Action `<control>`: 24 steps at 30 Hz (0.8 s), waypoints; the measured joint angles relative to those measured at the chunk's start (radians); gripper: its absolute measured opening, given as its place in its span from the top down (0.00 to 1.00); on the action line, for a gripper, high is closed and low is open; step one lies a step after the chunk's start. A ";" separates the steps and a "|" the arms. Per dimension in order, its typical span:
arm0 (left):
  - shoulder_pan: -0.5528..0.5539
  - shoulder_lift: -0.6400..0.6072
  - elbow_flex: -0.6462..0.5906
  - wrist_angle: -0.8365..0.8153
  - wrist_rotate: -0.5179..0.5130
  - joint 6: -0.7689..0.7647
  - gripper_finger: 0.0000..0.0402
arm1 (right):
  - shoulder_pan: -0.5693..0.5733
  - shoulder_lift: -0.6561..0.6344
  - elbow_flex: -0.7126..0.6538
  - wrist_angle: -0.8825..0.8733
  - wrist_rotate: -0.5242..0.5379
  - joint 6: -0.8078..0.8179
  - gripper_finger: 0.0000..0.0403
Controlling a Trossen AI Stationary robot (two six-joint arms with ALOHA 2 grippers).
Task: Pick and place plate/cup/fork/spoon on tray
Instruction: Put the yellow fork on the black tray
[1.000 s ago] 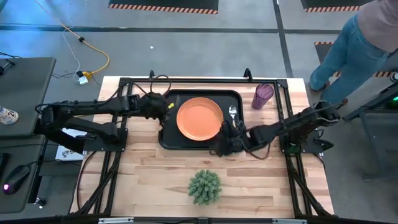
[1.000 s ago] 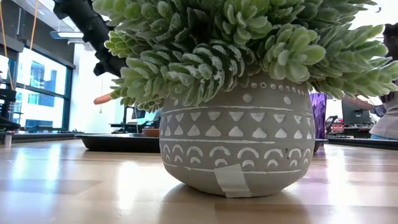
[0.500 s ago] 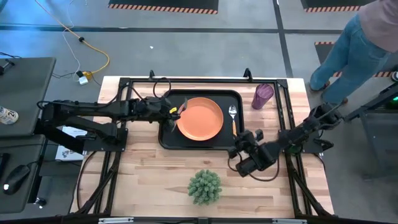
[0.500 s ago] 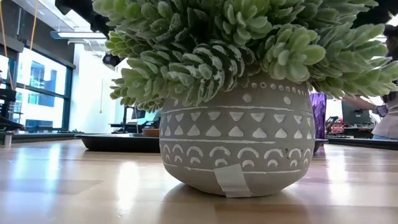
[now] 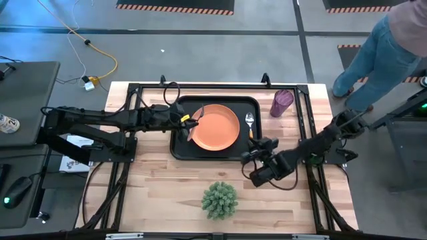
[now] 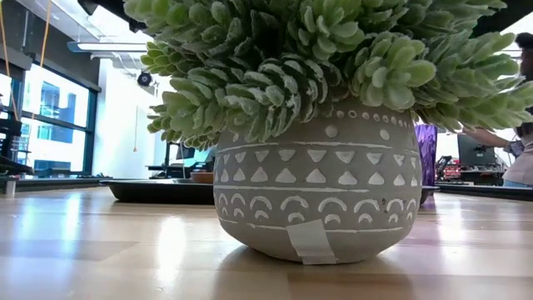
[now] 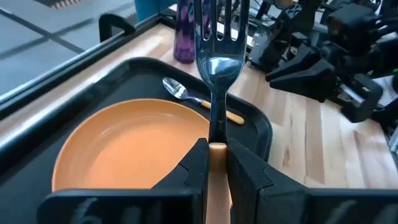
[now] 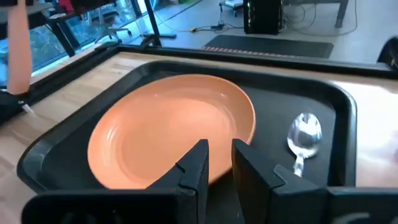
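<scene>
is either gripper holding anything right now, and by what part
The left gripper holds the fork by its handle, tines pointing away over the plate. The right gripper holds nothing.

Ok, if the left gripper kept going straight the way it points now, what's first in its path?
Probably the round orange plastic plate on the black rectangular tray. The left gripper, shut on the silver-tined fork, points across it; height is unclear, so it might pass above.

You have a spiky green plant in a patterned grey pot (image 6: 316, 187) on the pale wooden worktop (image 5: 167, 187), a person in jeans (image 5: 377, 53) standing beyond its corner.
</scene>
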 joint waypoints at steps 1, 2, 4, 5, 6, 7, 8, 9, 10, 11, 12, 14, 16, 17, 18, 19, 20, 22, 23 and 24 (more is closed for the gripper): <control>-0.002 0.000 0.000 0.001 -0.010 0.007 0.93 | -0.010 0.000 0.010 0.022 0.000 -0.036 0.85; -0.006 0.000 0.000 0.002 -0.022 0.016 0.93 | -0.020 0.000 0.020 0.042 0.001 -0.073 0.85; -0.011 0.000 0.000 0.001 -0.042 0.036 0.93 | -0.038 0.000 0.042 0.079 0.000 -0.155 0.85; -0.014 0.000 0.000 0.002 -0.046 0.046 0.93 | -0.047 0.000 0.055 0.097 0.000 -0.202 0.85; -0.017 0.000 0.000 0.003 -0.048 0.053 0.93 | -0.056 0.000 0.069 0.117 0.001 -0.247 0.85; -0.020 0.000 0.000 0.008 -0.049 0.058 0.93 | -0.064 0.000 0.084 0.132 0.001 -0.291 0.85; -0.023 0.000 0.000 0.012 -0.049 0.065 0.93 | -0.072 0.000 0.098 0.144 0.001 -0.334 0.85; -0.026 0.000 0.000 0.016 -0.051 0.072 0.93 | -0.081 0.000 0.114 0.156 0.000 -0.377 0.85; -0.028 0.000 0.000 0.017 -0.056 0.078 0.93 | -0.090 0.000 0.130 0.166 -0.003 -0.420 0.85; -0.032 0.000 0.000 0.017 -0.066 0.083 0.93 | -0.100 0.000 0.147 0.170 -0.011 -0.459 0.85; -0.034 0.000 0.000 0.016 -0.077 0.090 0.93 | -0.109 0.000 0.164 0.173 -0.022 -0.491 0.85; -0.039 0.000 0.000 0.017 -0.095 0.103 0.93 | -0.129 0.000 0.193 0.175 -0.039 -0.546 0.85; -0.040 0.000 0.000 0.017 -0.102 0.104 0.93 | -0.147 0.000 0.222 0.178 -0.062 -0.592 0.85; -0.040 0.000 0.000 0.017 -0.102 0.105 0.93 | -0.156 0.000 0.234 0.188 -0.073 -0.619 0.85; -0.040 0.000 0.000 0.017 -0.105 0.109 0.93 | -0.164 0.000 0.245 0.205 -0.086 -0.652 0.85; -0.040 0.000 0.000 0.017 -0.112 0.116 0.93 | -0.171 0.000 0.254 0.229 -0.103 -0.693 0.85; -0.041 0.000 0.000 0.018 -0.121 0.123 0.93 | -0.179 0.000 0.263 0.257 -0.120 -0.740 0.85; -0.041 0.000 0.000 0.026 -0.136 0.128 0.93 | -0.194 0.000 0.281 0.322 -0.157 -0.837 0.85; -0.041 0.000 0.000 0.033 -0.142 0.129 0.93 | -0.203 0.000 0.288 0.354 -0.179 -0.885 0.85; -0.041 0.000 0.000 0.041 -0.143 0.130 0.93 | -0.211 0.000 0.295 0.383 -0.206 -0.927 0.85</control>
